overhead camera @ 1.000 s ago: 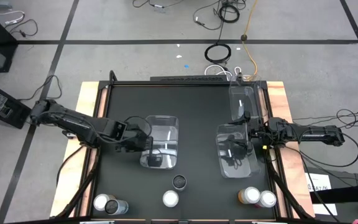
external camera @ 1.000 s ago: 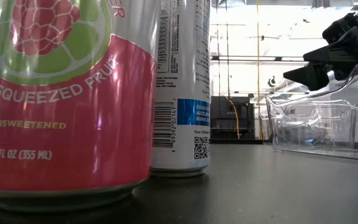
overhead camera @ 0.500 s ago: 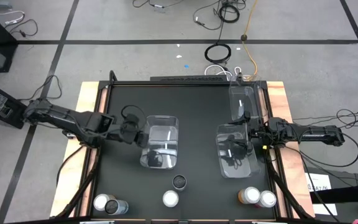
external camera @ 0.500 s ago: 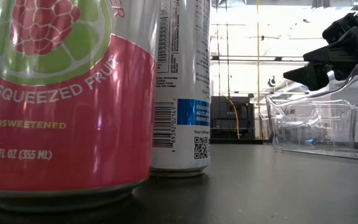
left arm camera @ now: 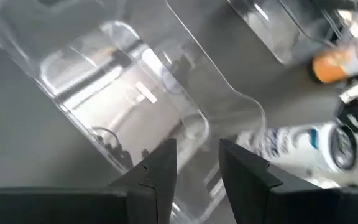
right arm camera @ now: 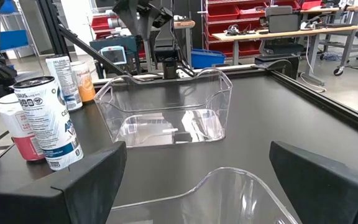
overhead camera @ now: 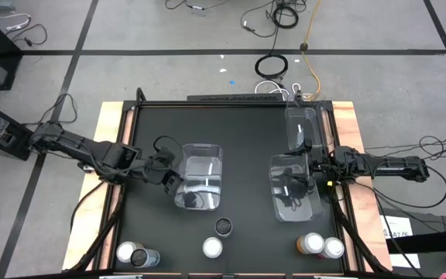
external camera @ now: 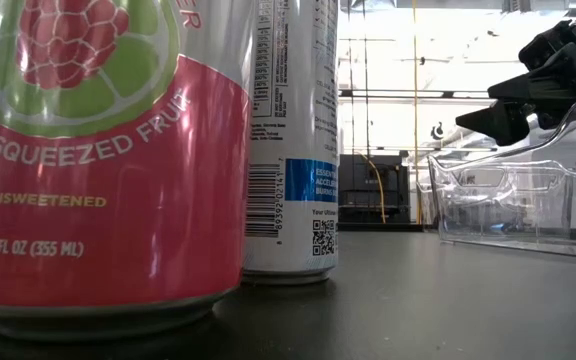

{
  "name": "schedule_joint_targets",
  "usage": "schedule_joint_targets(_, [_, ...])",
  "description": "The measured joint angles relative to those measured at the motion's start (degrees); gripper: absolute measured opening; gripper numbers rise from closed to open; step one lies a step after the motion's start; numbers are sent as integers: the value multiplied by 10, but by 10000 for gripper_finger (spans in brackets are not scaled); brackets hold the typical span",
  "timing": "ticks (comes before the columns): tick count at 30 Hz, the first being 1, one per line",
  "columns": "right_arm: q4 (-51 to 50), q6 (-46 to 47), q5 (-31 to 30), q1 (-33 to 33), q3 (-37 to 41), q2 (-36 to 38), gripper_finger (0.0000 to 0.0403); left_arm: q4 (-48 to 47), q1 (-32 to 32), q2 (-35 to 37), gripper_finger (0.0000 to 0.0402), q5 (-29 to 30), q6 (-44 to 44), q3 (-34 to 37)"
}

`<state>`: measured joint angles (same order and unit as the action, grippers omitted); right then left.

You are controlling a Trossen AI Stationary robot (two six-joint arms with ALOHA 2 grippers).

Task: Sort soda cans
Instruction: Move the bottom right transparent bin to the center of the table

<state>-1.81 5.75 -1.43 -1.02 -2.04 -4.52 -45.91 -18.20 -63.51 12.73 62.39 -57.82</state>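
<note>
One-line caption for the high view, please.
Left gripper at the left clear bin, right gripper at the right bin; six soda cans wait unsorted.

- High view looks straight down on the whole table (overhead camera: 238, 139).
- Low view sits at table level, very close to a pink can (external camera: 103, 160).
- Both wrist views share the clear bin (left arm camera: 123, 99).

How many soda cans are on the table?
6, all upright along the near edge: two at the left corner, a dark-topped one and a silver-topped one mid-table, two at the right. None looks hidden.
</note>
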Motion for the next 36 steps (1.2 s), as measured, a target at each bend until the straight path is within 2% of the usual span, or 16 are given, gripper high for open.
schedule_joint_targets(12, [4,8,1,0,0,0,389,0,0,3,128,-18,2,0])
schedule_joint_targets(20, [3,189,15,0,0,0,389,11,0,3,128,-18,2,0])
schedule_joint_targets(27, [20,225,-17,0,0,0,389,12,0,3,128,-17,2,0])
schedule_joint_targets(29, [53,220,-17,0,0,0,389,23,0,2,128,-17,-9,0])
schedule_joint_targets(33, [136,179,-18,0,-8,-3,389,49,0,2,128,-16,-84,0])
schedule_joint_targets(36, [119,138,-34,0,-53,-20,389,67,0,2,128,-15,-135,0])
